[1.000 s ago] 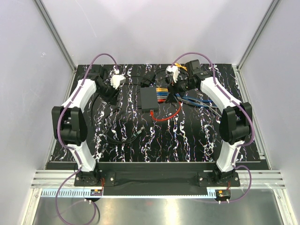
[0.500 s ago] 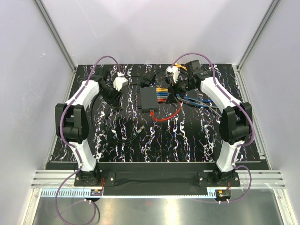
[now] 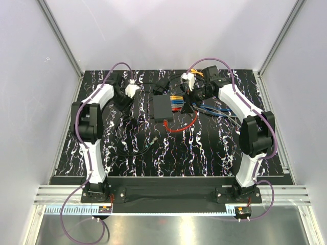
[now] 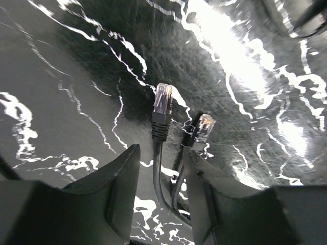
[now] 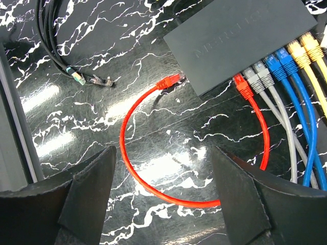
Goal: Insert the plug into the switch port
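Note:
The switch (image 3: 161,107) is a flat black box mid-table; it also shows in the right wrist view (image 5: 240,38). Grey, blue and yellow cables and one end of a red cable (image 5: 153,178) sit in its sockets. The red cable's free plug (image 5: 168,80) lies on the mat by the switch's corner. My right gripper (image 5: 163,153) is open and empty above the red loop, right of the switch in the top view (image 3: 187,104). My left gripper (image 4: 161,153) is partly open at the back left (image 3: 122,101). Two black cables run between its fingers, with no clear contact; a clear plug (image 4: 163,99) lies ahead.
A second black-cable plug (image 4: 206,126) lies beside the first. Two more black cable ends (image 5: 89,79) lie on the mat left of the red plug. Blue cables (image 3: 214,109) spread right of the switch. White walls and aluminium posts surround the black marbled mat (image 3: 204,153).
My left arm has swung its elbow inward and toward the back; its gripper has shifted slightly toward the back. The right arm, switch and red cable have not moved.

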Motion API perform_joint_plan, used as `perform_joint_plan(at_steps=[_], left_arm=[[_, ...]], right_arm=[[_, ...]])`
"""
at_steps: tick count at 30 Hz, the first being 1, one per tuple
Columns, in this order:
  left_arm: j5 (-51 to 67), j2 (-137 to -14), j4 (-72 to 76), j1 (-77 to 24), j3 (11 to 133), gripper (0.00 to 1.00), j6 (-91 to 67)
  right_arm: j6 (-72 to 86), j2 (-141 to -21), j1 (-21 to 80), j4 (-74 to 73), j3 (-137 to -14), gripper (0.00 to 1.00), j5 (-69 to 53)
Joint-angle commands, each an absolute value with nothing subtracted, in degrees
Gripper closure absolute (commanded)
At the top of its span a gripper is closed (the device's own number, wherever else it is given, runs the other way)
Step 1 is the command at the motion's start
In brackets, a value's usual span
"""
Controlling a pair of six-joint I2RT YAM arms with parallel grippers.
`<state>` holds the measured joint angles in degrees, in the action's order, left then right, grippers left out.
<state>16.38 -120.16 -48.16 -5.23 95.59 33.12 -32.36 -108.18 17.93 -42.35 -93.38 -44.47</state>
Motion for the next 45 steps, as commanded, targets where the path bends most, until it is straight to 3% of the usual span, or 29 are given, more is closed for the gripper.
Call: perform_joint_plan(at_steps=[1,3,8,12,22,27,36,39,43,45], left_arm=[[13.8,-122.16,-49.31,-5.01,97.56,0.58,34.63],[13.18,-122.61,-49.57,-4.92,97.3,0.62,34.98],[15.63,-120.95,-52.63,-4.83,98.7,0.88,35.07],[20.99,-114.54,-57.91,-4.83,103.34,0.98,33.75],[31.19,-98.45,-70.92,-5.45,110.74,1.0,32.96],[39.79,-92.56,-69.53,-5.27,113.38,1.0,31.9],[67.31,-80.16,-47.84,-5.97,101.17,0.96,31.22],[74.78,-77.27,-27.58,-7.29,93.45,0.95,15.87],[79.01,-74.71,16.05,-11.33,80.7,0.94,-14.24],[80.5,-75.32,23.08,-14.23,78.67,0.94,-20.45]], right_arm=[[-32.87,-107.49,18.02,-43.07,-93.69,0.19,-44.38],[-32.78,-107.49,18.02,-43.24,-93.78,0.19,-44.47],[-31.99,-107.05,18.02,-43.77,-94.57,0.21,-45.26],[-29.8,-105.91,18.02,-43.51,-95.62,0.22,-47.1],[-24.97,-102.31,18.02,-44.74,-99.05,0.25,-53.17],[-22.42,-100.02,18.1,-42.54,-99.67,0.27,-56.33],[-18.03,-96.07,17.84,-36.32,-105.47,0.28,-63.01],[-10.66,-92.64,17.84,-23.68,-102.93,0.3,-64.07],[-0.37,-90.7,18.19,-8.99,-100.37,0.37,-66.62],[3.24,-91.23,18.45,-4.41,-102.03,0.37,-68.28]])
